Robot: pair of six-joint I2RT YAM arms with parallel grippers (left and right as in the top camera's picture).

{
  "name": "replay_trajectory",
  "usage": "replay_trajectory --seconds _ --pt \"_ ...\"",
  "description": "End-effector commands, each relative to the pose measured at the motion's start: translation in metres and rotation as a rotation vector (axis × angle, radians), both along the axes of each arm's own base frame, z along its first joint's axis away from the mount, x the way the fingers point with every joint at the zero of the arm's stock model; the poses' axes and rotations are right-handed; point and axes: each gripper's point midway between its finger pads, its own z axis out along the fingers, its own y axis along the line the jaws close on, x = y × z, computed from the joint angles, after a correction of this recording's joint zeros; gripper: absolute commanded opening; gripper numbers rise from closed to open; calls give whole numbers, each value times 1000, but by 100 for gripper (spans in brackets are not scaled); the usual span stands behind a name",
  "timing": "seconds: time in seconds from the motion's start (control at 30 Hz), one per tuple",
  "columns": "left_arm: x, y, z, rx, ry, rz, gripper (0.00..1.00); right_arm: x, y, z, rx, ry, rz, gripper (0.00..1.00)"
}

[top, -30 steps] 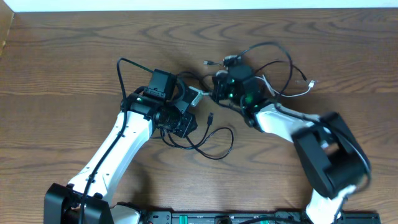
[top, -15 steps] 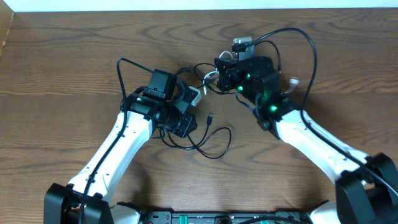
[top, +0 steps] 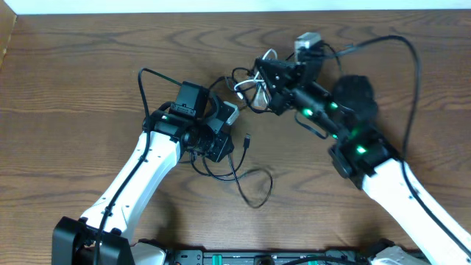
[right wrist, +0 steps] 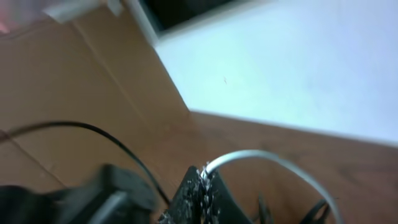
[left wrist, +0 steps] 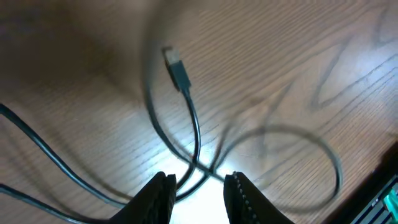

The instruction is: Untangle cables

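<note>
Several thin black cables [top: 257, 185] lie looped on the wooden table in front of my left arm, one ending in a small plug [top: 249, 140]. In the left wrist view that plug [left wrist: 177, 68] lies ahead and two black cords cross just past my fingertips. My left gripper [top: 215, 147] [left wrist: 199, 183] points down at them, jaws parted, with black cord and bright table between them. My right gripper [top: 261, 79] [right wrist: 204, 173] is shut on a white cable [top: 249, 88] [right wrist: 267, 155], held above the table beside a knot of black cords [top: 239, 77].
The table's far edge meets a white wall [top: 221, 6]. A black base rail [top: 294, 258] runs along the near edge. The right arm's own thick black cable [top: 413, 66] arcs over the right side. The table's left edge [top: 6, 44] is at far left.
My right arm has swung up and toward the table's far edge, taking the white cable and knot with it. The black loop on the table now reaches a little further toward the near edge. The left arm has stayed put.
</note>
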Motion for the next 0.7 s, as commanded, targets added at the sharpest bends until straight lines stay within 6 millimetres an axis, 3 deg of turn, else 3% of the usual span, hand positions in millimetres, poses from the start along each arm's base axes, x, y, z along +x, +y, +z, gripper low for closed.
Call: replay_trajectory --seconds 0.0,0.13,0.23,0.37,0.53,0.67 --pt "-3 -22 15 -141 -3 -56 32 -9 -1 9 -34 -56 13 1" --pt "-2 -53 45 -359 -43 -153 31 -7 1 -14 -79 23 17 1" --pt "2 -65 62 -451 -98 -205 32 -8 1 -20 -91 44 21 1" --pt "21 -67 69 -429 -254 -257 38 -10 2 -20 -90 44 36 1" --pt "60 -53 66 -280 -418 -173 40 -19 9 -20 -87 44 103 1" --pt "70 -47 65 -237 -453 -144 40 -19 10 -19 -84 46 105 1"
